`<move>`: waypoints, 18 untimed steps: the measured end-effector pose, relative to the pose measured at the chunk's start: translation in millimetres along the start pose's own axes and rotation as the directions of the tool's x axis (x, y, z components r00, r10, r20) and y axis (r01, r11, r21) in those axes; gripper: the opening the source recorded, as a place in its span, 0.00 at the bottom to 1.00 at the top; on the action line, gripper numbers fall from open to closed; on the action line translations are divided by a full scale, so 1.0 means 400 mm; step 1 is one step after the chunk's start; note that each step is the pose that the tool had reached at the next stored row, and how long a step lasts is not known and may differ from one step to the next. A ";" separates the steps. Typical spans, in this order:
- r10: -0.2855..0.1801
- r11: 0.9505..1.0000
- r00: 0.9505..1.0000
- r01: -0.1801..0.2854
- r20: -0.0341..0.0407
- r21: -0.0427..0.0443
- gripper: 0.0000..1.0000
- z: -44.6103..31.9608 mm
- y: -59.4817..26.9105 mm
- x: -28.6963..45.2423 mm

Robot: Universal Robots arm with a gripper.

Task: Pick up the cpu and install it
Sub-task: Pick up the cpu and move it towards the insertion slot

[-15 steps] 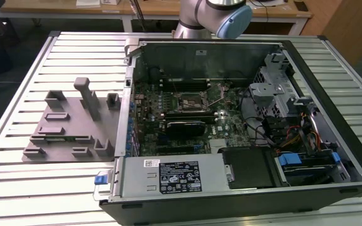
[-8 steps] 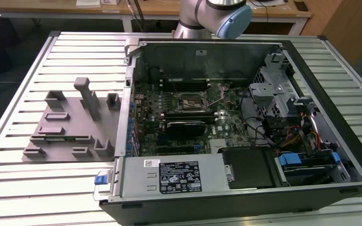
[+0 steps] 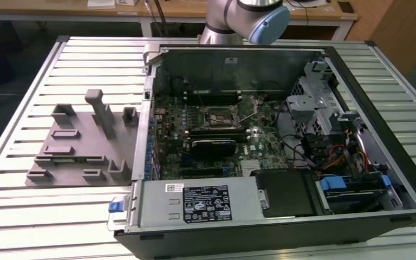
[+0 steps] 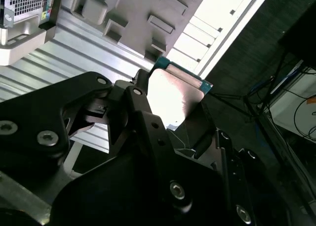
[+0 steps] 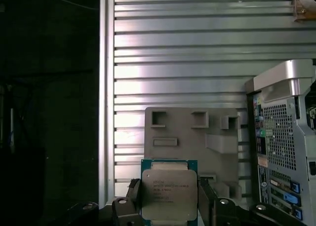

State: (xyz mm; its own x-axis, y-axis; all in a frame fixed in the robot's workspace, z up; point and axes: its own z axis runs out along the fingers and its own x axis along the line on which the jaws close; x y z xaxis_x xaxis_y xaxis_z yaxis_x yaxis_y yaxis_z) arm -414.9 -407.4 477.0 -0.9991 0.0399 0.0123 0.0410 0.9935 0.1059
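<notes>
Gripper (image 5: 168, 202): clenched on the cpu (image 5: 165, 194), pinching two opposite edges.
Cpu position: held in the air, clear of the grey holder tray (image 5: 187, 132) seen beyond it.
Hazard: the edge-only grip may slip or tilt.
Consequence: a dropped chip, or a skewed seating that damages the motherboard socket (image 3: 221, 115).

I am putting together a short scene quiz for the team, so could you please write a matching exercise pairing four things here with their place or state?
Things:
1. cpu
2. holder tray
3. computer case
4. table

Place or state:
A. side open, inside showing
B. clamped in the gripper
C. silvery slats, under case and tray
D. grey, lying beside the case on the exterior view's left

Pairs: 1-B, 2-D, 3-A, 4-C
</notes>
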 end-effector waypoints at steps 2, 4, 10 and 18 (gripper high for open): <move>0.000 1.000 1.000 0.000 0.000 0.000 0.54 -0.010 0.001 0.000; 0.000 1.000 1.000 0.000 0.000 0.000 0.54 -0.019 0.002 0.000; 0.000 1.000 1.000 0.000 0.000 0.000 0.54 -0.041 0.005 -0.002; 0.000 1.000 1.000 0.000 0.000 0.000 0.54 -0.046 0.006 -0.025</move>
State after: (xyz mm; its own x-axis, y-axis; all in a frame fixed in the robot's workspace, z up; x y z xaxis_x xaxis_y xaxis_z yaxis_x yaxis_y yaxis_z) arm -404.8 -407.2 495.5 -0.9991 0.0400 0.0125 0.0411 0.9935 0.1058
